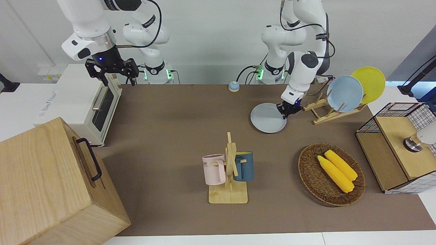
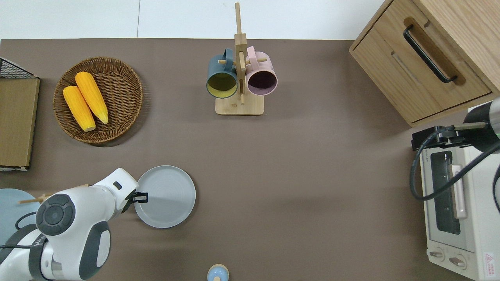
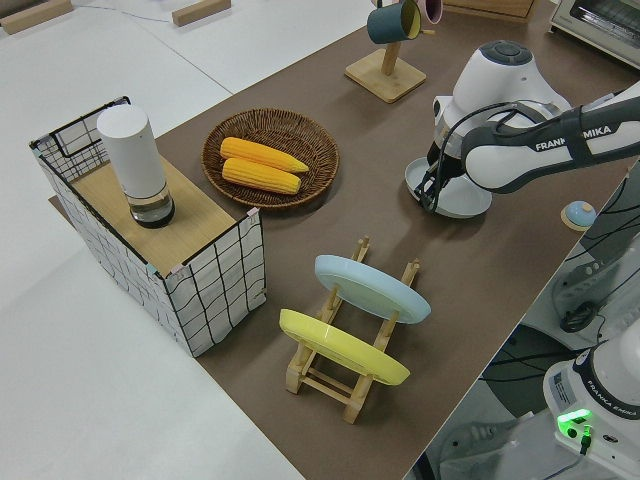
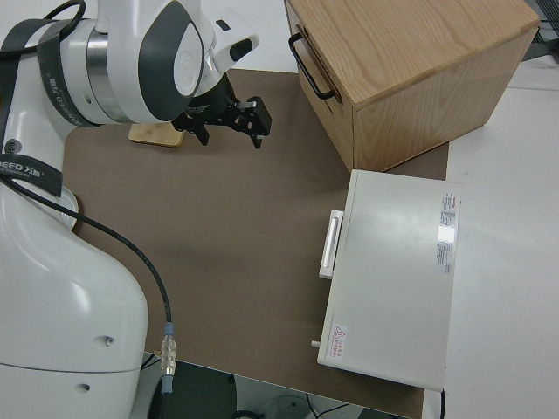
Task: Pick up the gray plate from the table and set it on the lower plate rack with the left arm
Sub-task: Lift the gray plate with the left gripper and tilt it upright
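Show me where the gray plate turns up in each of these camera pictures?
Front view: the gray plate lies flat on the table, the left gripper at its rim.
Overhead view: gray plate, lower part, by the white arm.
Left side view, under the arm.
Right side view: not in it.
Shared landmark: the wicker basket of corn.

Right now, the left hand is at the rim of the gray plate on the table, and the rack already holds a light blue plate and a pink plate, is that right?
Nearly. The left hand is at the rim of the gray plate, but the rack holds a light blue plate and a yellow plate, not a pink one. The left side view shows both.
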